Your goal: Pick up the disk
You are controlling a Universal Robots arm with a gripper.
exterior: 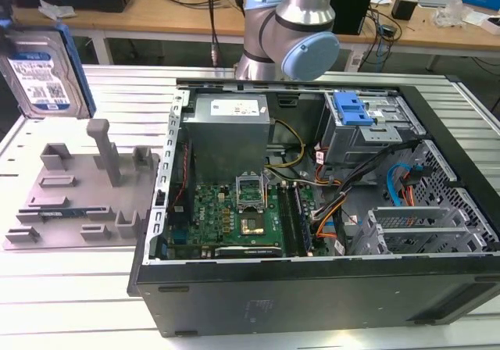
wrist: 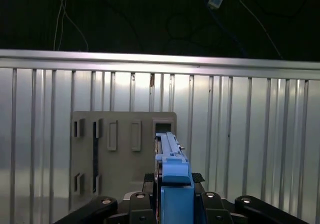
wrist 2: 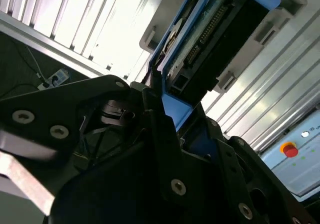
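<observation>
The disk (exterior: pixel 41 75) hangs in the air at the exterior view's upper left, standing almost upright, its blue-and-white label facing the camera and a blue rail along its side. It is well above the grey fixture tray (exterior: pixel 78 201). In the first wrist view the disk (wrist: pixel 172 166) shows edge-on, clamped between the black fingers of my gripper (wrist: pixel 172 204). The second wrist view shows my gripper (wrist 2: pixel 170 109) shut on one end of the disk (wrist 2: pixel 210 34), with its connector side and blue rails visible.
An open computer case (exterior: pixel 437 287) takes up the middle and the exterior view's right, with a motherboard, a power supply and a blue drive-bay bracket (exterior: pixel 351 109) inside. The arm's base (exterior: pixel 301 22) stands behind the case. The ribbed metal table (exterior: pixel 62 295) lies below, with workbenches behind.
</observation>
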